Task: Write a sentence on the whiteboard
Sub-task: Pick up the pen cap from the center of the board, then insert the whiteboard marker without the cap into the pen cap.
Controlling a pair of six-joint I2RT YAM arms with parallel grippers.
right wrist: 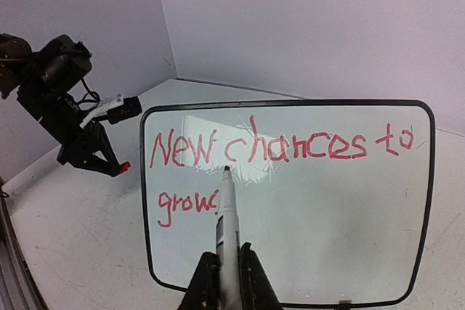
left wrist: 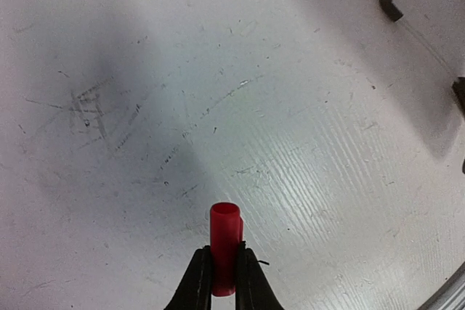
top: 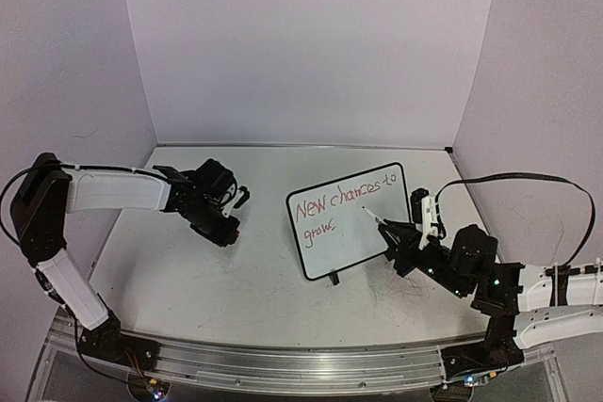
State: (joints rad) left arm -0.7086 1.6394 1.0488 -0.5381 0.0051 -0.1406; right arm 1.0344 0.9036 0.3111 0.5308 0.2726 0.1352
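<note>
The whiteboard (top: 349,221) stands tilted on the table right of centre, black-framed, with red writing "New chances to grow". It takes up the middle and lower right of the right wrist view (right wrist: 290,201). My right gripper (top: 394,242) is shut on a white marker (right wrist: 227,230) with a red tip; the tip is off the board, just right of "grow" (right wrist: 185,203). My left gripper (top: 229,231) is at the table's left, shut on the red marker cap (left wrist: 224,246) and held above the tabletop.
The scuffed white tabletop (left wrist: 240,92) lies under the left gripper. One black foot of the board (top: 334,279) sticks out at its front edge. Purple walls close the back and both sides.
</note>
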